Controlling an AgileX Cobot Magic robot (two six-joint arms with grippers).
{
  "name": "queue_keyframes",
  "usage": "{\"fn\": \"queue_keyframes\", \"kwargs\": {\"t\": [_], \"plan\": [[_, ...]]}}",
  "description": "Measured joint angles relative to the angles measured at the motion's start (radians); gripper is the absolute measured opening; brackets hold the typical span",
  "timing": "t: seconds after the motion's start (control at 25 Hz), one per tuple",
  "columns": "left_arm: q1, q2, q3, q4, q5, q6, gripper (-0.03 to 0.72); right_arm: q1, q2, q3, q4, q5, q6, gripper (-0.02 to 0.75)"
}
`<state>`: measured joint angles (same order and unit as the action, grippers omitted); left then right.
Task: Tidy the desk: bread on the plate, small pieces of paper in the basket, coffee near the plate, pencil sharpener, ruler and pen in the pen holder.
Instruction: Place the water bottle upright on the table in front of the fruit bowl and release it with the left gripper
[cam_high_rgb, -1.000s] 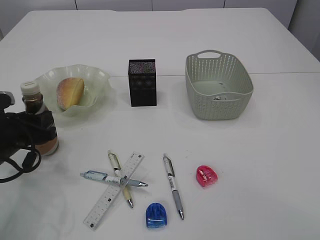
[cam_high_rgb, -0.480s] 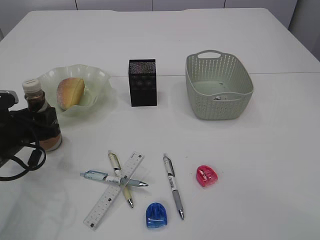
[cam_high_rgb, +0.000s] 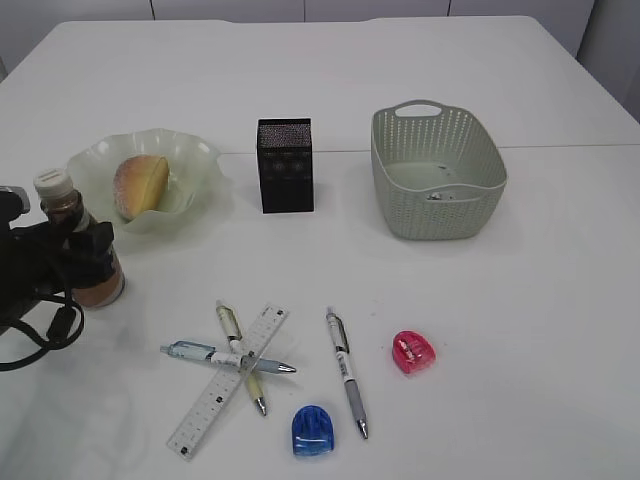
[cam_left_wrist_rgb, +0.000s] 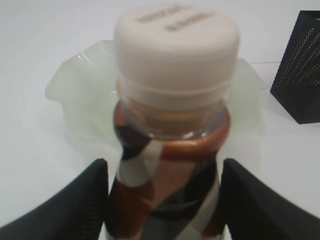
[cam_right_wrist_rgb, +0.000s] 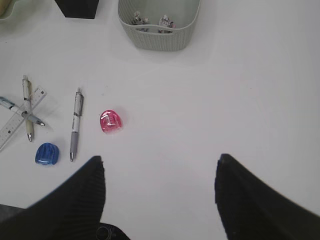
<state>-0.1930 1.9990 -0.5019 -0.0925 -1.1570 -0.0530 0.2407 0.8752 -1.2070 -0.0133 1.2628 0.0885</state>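
Coffee (cam_high_rgb: 75, 250) (upright) beside plate (cam_high_rgb: 200, 165)

Pale grey panels (cam_high_rgb: 230, 8) with thin vertical seams in the background along the upper edge.

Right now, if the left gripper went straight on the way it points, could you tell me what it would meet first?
The coffee bottle, which stands upright between the left gripper's open fingers. Just behind it is the green plate; how much gap separates bottle and plate is hard to judge.

The coffee (cam_high_rgb: 80, 250) stands upright beside the plate (cam_high_rgb: 195, 165), bread (cam_high_rgb: 140, 186) inside.
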Motion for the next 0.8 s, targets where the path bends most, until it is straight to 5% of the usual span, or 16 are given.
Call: {"fn": "queue_keyframes", "kwargs": {"t": [0.8], "plan": [[0.0, -0.198, 0.022, 0.023, 0.013, 0.0, 0.497, 0.0, 0.0, 0.0, 0.0, 0.0, 0.0, 0.504]]}}
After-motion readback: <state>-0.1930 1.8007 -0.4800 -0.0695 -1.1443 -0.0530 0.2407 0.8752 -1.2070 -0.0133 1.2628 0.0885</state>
